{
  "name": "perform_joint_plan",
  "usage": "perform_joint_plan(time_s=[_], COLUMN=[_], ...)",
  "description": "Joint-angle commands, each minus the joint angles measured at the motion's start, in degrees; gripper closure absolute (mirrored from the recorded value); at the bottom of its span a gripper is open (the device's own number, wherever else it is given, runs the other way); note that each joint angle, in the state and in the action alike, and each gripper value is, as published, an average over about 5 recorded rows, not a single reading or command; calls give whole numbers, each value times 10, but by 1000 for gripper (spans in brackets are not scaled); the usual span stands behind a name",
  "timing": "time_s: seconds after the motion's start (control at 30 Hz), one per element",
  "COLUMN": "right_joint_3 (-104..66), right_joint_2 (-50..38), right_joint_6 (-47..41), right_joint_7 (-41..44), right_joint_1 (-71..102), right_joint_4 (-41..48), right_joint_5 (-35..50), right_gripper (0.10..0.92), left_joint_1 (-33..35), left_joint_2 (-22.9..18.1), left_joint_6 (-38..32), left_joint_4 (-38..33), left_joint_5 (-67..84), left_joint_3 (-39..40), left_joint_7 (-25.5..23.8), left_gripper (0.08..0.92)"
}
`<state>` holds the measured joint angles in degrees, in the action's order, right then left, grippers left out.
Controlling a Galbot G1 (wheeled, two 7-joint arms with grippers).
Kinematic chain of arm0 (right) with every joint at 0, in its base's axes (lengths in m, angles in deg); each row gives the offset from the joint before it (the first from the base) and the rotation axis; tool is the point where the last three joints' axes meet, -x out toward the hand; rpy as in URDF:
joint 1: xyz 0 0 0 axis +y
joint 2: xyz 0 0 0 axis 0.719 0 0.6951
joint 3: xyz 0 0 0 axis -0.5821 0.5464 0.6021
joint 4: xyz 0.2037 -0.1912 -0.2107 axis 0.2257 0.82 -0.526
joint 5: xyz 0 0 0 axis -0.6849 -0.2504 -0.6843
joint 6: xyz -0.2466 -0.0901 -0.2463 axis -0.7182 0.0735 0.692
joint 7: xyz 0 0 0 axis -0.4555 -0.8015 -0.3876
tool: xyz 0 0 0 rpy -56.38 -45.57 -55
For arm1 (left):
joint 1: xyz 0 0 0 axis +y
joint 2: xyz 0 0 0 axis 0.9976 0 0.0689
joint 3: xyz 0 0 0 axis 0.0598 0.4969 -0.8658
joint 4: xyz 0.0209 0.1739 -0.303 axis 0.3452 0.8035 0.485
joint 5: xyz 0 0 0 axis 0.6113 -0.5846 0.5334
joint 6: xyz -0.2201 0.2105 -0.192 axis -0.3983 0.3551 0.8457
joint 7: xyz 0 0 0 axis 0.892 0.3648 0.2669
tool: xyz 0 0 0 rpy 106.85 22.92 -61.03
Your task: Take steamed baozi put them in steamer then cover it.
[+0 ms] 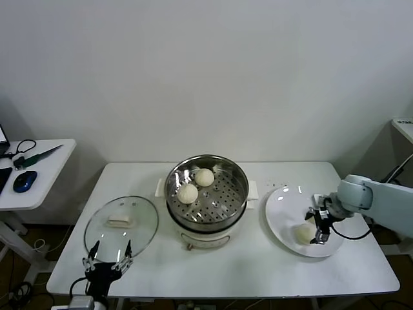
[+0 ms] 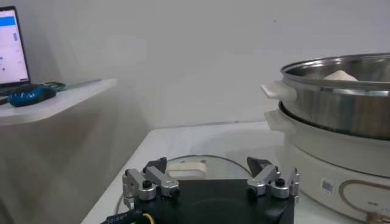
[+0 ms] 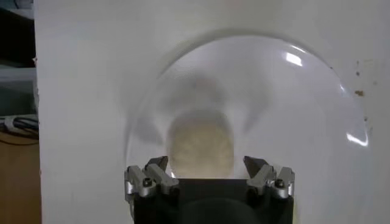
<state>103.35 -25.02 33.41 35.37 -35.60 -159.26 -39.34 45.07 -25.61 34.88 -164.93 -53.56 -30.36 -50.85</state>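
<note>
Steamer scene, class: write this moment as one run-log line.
steamer: two baozi inside, uncovered | plate: two buns | right gripper: open over bun | left gripper: open, parked near cover

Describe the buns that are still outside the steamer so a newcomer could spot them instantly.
Find the white table, then the flat white plate right of the steamer. Two buns lie there, under the open right gripper; the other two sit inside the steel pot.

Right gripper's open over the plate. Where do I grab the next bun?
Grip the bun across its domed sides, coming straight down from above. It lies close to another bun on the flat plate, so mind that side. The right gripper already straddles it, open.
</note>
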Motion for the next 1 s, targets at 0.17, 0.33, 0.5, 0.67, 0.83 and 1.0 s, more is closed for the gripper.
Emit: perform_joint_plan(time_s=[0.17, 0.33, 0.5, 0.67, 0.83, 1.0], right_joint_3=[-22, -17, 1, 70, 209, 216], right_joint_2=[12, 16, 18, 29, 100, 201], right_joint_6=[-9, -7, -3, 23, 127, 238], right_joint_7=[-4, 7, 22, 52, 120, 170], right_joint_1=[30, 20, -4, -112, -341, -488], right_joint_4=[20, 25, 21, 10, -8, -26], right_joint_5=[-2, 2, 9, 14, 44, 84], right_gripper=[208, 292, 341, 346, 342, 338], left_joint_1=[1, 1, 3, 5, 3, 3], left_joint_2=[0, 0, 0, 1, 0, -1], left_joint_6=[1, 2, 0, 1, 4, 6], left_joint_4=[-1, -2, -2, -4, -9, -11], left_joint_5=[0, 0, 1, 1, 0, -4], left_joint_3=[2, 1, 0, 0, 2, 6], left_joint_7=[0, 0, 0, 0, -2, -4], left_gripper=[177, 177, 177, 177, 177, 177])
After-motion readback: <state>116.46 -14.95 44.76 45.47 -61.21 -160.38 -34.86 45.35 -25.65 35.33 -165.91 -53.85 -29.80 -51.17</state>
